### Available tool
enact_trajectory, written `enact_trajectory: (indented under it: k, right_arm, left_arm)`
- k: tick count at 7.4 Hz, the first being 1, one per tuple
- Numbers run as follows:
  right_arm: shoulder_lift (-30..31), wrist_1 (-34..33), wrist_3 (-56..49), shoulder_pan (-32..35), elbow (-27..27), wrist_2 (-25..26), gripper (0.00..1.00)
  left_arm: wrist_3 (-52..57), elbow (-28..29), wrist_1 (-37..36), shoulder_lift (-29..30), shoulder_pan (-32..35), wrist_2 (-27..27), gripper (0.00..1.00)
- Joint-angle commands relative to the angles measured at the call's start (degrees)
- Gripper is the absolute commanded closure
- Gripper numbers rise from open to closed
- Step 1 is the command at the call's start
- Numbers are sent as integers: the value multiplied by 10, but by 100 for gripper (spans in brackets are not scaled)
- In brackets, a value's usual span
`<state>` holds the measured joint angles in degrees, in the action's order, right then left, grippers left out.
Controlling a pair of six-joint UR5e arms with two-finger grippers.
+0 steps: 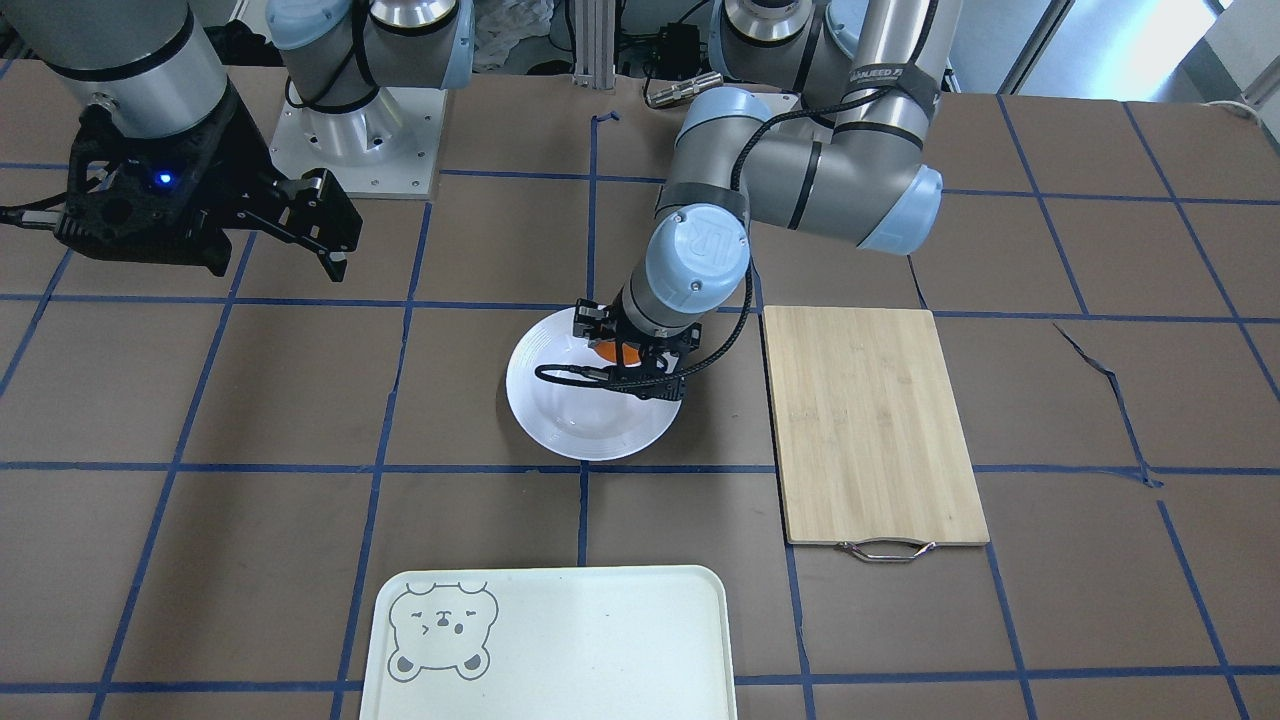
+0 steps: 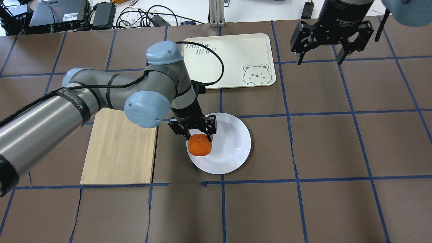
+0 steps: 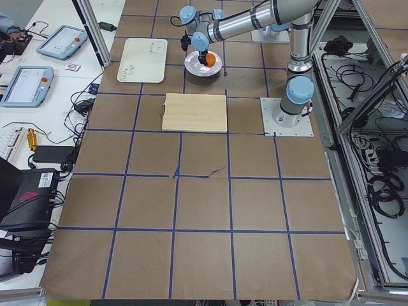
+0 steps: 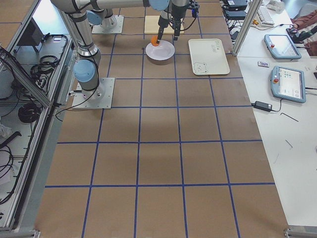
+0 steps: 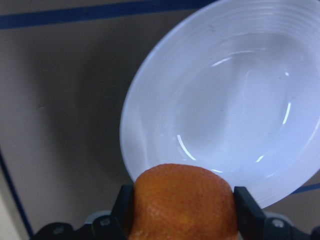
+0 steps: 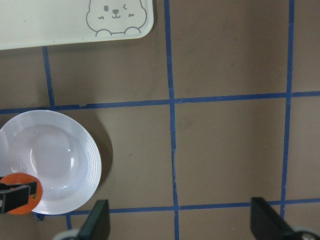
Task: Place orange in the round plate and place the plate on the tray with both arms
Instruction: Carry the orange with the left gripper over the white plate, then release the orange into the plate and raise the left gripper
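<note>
White plate (image 2: 233, 145), one; one orange (image 2: 199, 145) clamped in left tool (image 2: 199, 137), seemingly above rim; right tool (image 2: 319, 60) apart.

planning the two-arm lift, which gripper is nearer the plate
Left. The left gripper holds the orange over the rim of the plate; the right gripper hangs open, well off to its side.

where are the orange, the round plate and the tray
orange (image 2: 199, 145): overhead exterior view, its top face
round plate (image 2: 233, 144): overhead exterior view, bare sunken centre
tray (image 2: 236, 54): overhead exterior view, bare middle
</note>
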<state>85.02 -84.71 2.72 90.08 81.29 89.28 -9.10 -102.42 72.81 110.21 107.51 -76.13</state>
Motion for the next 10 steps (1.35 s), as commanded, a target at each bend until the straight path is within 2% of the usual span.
enact_trajectory:
  k: [1,2,4,5,7,8,10]
  right_arm:
    - [-7,-5,3,0,5,-3,0]
    - [-7,-6,-2,-1,5,1,0]
    - [-8,-6,3,-1,5,-2,0]
    - [-7,-3,4,-2,5,3,0]
    - [-8,2,4,-4,6,2,0]
    - [-9,2,4,-5,9,-2,0]
    - [-32,-41,2,-6,67,-25,0]
  left_arm:
    - [-19,-1,-59,36,16,4,45]
    - [-16,3,-60,34,16,-1,0]
    - [-16,32,-51,5,8,-39,0]
    - [-15,60,-19,-18,-1,-43,0]
    - [-15,108,116,-71,-47,-43,0]
    - [-14,117,136,-102,-65,-40,0]
    - [-19,117,138,-161,-63,-45,0]
